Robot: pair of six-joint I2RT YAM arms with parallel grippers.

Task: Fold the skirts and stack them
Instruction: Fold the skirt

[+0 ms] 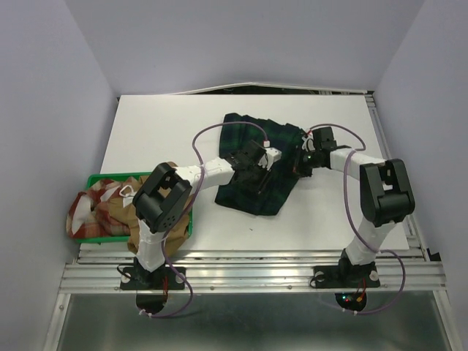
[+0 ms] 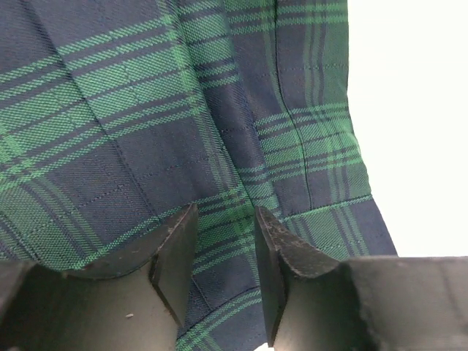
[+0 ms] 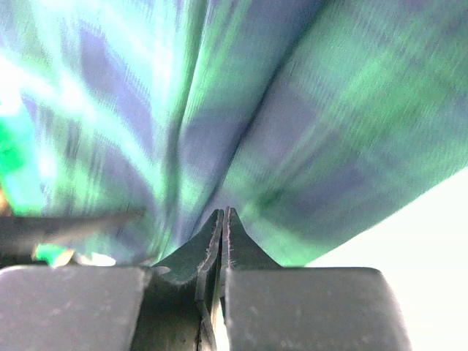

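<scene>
Left gripper (image 2: 223, 219) hovers open over the tartan skirt (image 1: 252, 196); right gripper (image 3: 224, 213) hovers shut over it. Left arm (image 1: 164, 199) partly hides tray (image 1: 102, 178) holding checked skirt (image 1: 99, 208).

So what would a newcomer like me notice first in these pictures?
Probably the dark tartan skirt in the middle of the white table, with both arms reaching onto it: the jaws of the right arm are shut and empty, those of the left arm stand open over the cloth. Then the green tray at the left edge, heaped with a checked skirt and a tan skirt.
</scene>
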